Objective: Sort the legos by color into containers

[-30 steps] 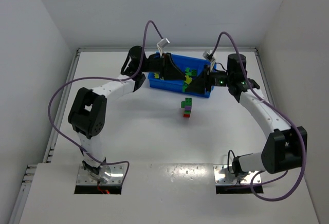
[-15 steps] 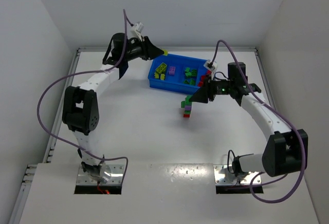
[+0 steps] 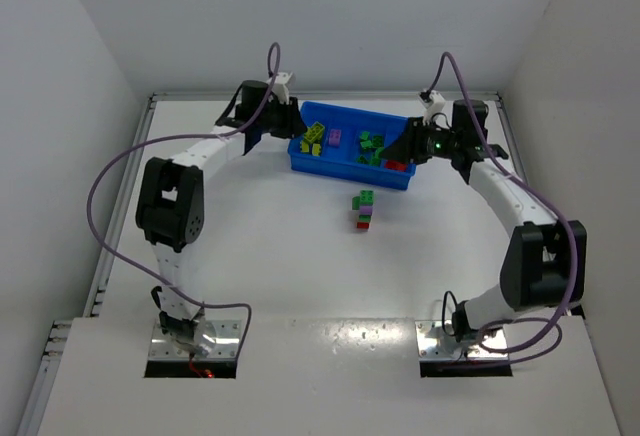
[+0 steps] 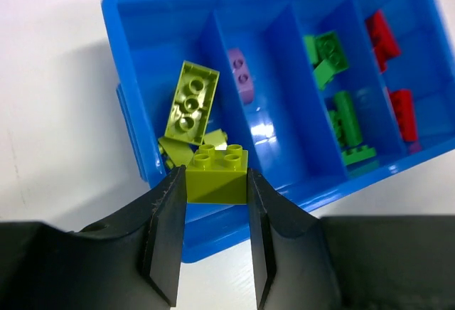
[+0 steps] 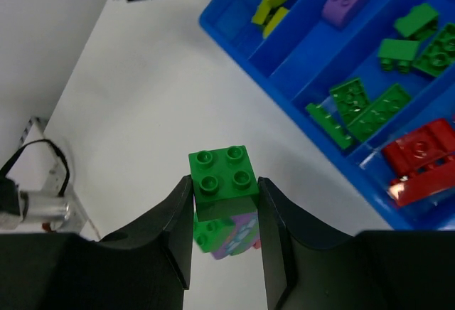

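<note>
My left gripper (image 4: pixel 215 182) is shut on a yellow-green lego brick (image 4: pixel 217 170), held above the near left corner of the blue tray (image 4: pixel 142 61). Its four containers hold yellow-green bricks (image 4: pixel 190 102), a purple brick (image 4: pixel 242 77), green bricks (image 4: pixel 328 52) and red bricks (image 4: pixel 382 33), left to right. My right gripper (image 5: pixel 224 189) is shut on a green lego brick (image 5: pixel 222 173), up in the air. Directly below it on the table lies a striped stick of legos (image 5: pixel 231 237), blurred. In the top view the stick (image 3: pixel 364 210) lies in front of the tray (image 3: pixel 340 168).
White walls close in the table on the left, back and right. In the top view the left gripper (image 3: pixel 298 123) is at the tray's left end and the right gripper (image 3: pixel 402 148) at its right end. Cables loop above both arms.
The left gripper swung out to the back left and has come back to the tray's left end. The right gripper sank a little and moved toward the tray's right end.
</note>
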